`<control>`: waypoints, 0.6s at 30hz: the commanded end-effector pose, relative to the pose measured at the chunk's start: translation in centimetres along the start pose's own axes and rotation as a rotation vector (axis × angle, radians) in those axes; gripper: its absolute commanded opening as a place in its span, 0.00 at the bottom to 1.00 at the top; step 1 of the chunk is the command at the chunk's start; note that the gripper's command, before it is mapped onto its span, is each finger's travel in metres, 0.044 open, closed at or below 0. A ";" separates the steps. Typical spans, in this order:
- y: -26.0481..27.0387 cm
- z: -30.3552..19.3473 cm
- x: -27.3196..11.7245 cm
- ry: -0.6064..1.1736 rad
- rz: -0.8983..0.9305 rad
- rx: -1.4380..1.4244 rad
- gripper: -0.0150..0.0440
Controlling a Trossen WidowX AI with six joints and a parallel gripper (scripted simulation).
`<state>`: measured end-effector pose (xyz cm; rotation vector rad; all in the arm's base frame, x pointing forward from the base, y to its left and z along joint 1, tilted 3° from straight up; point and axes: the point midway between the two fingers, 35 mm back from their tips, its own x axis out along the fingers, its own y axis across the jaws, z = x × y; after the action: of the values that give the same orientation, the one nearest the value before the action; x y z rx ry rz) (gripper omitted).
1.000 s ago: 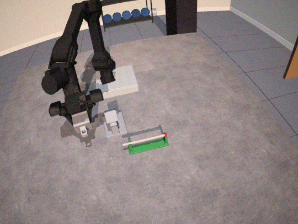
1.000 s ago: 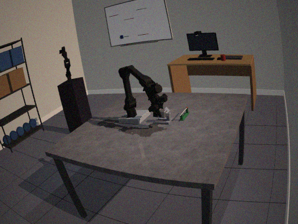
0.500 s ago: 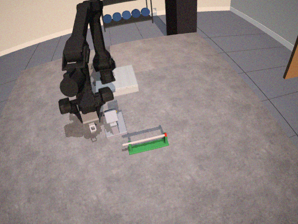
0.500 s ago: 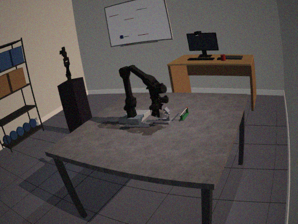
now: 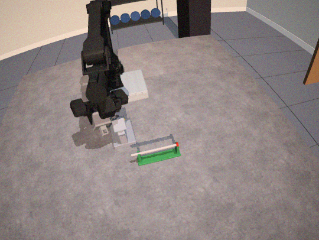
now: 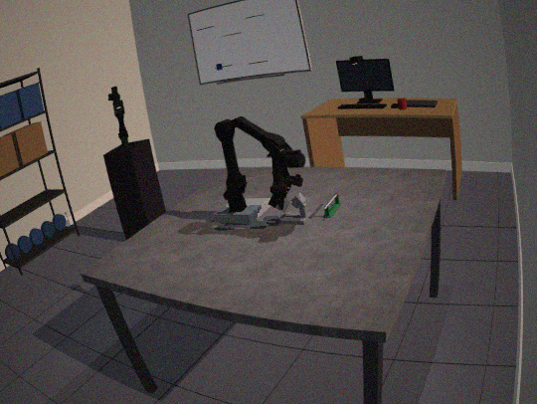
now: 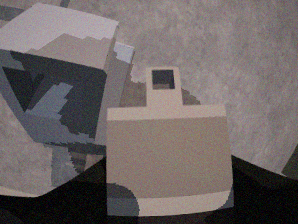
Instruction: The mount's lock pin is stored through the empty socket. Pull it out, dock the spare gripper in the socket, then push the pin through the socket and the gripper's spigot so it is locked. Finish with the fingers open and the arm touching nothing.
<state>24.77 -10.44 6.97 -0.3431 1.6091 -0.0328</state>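
My gripper [image 5: 101, 117] [image 7: 163, 153] is shut on the spare gripper, a beige block [image 5: 101, 121] [image 7: 167, 145] whose spigot [image 7: 149, 95] with a square hole points away from my fingers. It is held beside the mount [image 5: 131, 134] [image 6: 299, 203] [image 7: 65, 25], a pale block on a flat base. In the wrist view the mount's dark hollow opening shows at the left, with no pin visible in it. The spigot is outside the socket. The lock pin [image 5: 153, 150] [image 6: 331, 200], pale with a red end, lies across a green rack [image 5: 159, 158] [image 6: 332, 210]. The spare gripper is hard to make out in the exterior view.
A white box-like block [image 5: 134, 83] stands by the arm's base, behind the mount. The green rack stands in front of the mount, to its right in the top view. The arm's shadow falls over the table around the spare gripper.
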 end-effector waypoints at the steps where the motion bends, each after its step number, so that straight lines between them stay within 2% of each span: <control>1: 0.3 -0.5 -0.6 0.030 -0.055 -0.033 0.25; 18: 2.1 -1.7 -2.0 0.176 -0.239 -0.215 0.25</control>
<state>22.93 -8.42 8.05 -0.6531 1.7350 -0.0544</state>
